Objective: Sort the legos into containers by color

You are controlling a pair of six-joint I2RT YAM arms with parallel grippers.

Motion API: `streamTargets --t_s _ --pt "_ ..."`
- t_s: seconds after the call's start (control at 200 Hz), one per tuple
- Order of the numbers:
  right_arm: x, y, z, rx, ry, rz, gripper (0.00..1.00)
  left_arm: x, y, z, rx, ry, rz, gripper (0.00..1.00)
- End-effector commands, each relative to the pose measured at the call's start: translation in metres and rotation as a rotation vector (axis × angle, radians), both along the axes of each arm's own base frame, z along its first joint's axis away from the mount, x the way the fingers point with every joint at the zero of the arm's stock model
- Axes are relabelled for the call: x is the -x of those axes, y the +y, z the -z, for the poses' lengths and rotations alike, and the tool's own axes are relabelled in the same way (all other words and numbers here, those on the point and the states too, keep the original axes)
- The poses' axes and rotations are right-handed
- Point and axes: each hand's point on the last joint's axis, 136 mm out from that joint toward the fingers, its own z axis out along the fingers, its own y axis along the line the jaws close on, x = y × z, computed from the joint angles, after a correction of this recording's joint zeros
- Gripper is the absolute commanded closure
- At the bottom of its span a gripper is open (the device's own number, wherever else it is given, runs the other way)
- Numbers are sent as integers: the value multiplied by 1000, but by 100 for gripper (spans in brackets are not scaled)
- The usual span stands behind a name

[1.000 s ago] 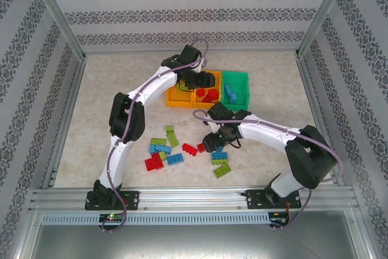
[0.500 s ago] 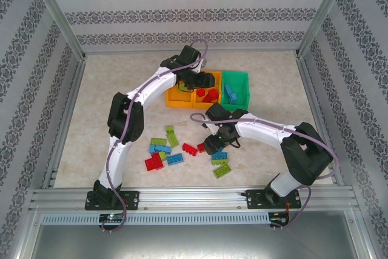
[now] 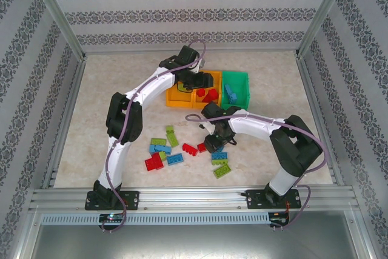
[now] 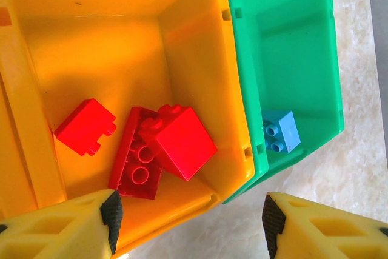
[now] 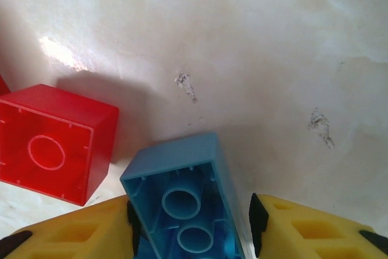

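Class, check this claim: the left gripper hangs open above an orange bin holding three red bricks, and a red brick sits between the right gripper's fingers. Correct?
Not quite: the right wrist view shows a blue brick between the fingers of the right gripper, with a red brick beside it on the table. The left gripper does hang open above the orange bin of three red bricks.

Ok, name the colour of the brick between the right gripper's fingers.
Blue brick, clearest in right wrist view.
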Motion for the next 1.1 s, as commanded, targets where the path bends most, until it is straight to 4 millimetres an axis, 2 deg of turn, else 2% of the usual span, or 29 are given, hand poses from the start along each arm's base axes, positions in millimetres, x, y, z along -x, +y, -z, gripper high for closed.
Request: streamTargets --t_s 0.0,0.085,0.2,0.385,0.54,0.674,0.779,0.899,1.094 --pt "-3 -7 -1 40 -10 -15 49 -6 6 -33 46 -60 -19 36" --pt "-7 -10 -2 56 -21 -7 53 -7 7 -34 50 -62 -23 36" --pt "-15 -16 -4 65 -36 30 66 -7 7 -33 50 -60 -25 36" --pt "-42 -27 -28 7 -131 158 78 -5 12 -32 39 -62 -39 36" --pt "-80 -42 -69 -160 -254 351 79 0 21 -32 13 -77 -54 36" --pt "-120 -67 -106 -289 -338 556 80 8 32 -28 -34 -90 -54 35" --pt "-152 -88 -121 -292 -365 661 80 18 40 -20 -65 -86 -43 34" --pt "-187 -100 -123 -248 -358 710 80 32 47 -9 -91 -64 -21 31" --pt "-232 -107 -110 -199 -346 752 79 58 59 7 -119 -33 -9 29"
